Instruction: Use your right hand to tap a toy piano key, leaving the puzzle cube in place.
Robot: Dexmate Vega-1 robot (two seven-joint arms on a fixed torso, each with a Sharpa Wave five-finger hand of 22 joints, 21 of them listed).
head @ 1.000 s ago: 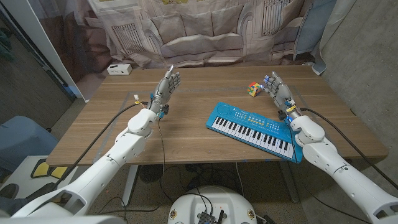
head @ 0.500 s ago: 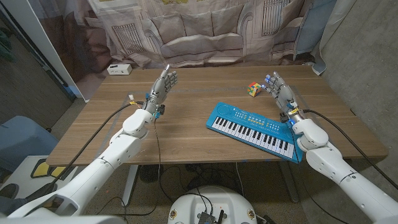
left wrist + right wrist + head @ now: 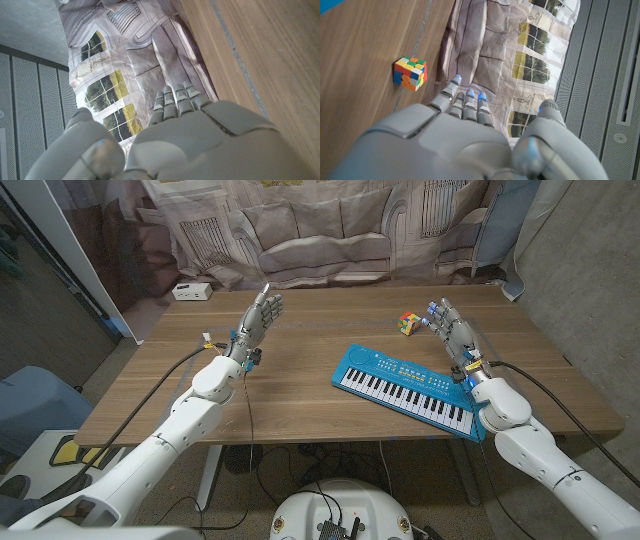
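Note:
A blue toy piano [image 3: 405, 389] with white and black keys lies slanted on the right half of the wooden table [image 3: 300, 390]. A multicoloured puzzle cube [image 3: 409, 323] [image 3: 409, 73] stands beyond the piano's far end. My right hand [image 3: 454, 332] [image 3: 470, 135] is raised above the piano's right part, fingers straight and apart, holding nothing; it is right of the cube and apart from it. My left hand [image 3: 257, 321] [image 3: 185, 135] is held up over the table's left half, fingers extended, empty.
A small white box [image 3: 191, 291] sits at the table's far left corner. A printed curtain [image 3: 320, 230] hangs behind the far edge. Cables run from both arms across the table to its front edge.
My left hand has drifted slightly back and to the left. My right hand has shifted a little to the right. Piano and cube have not moved.

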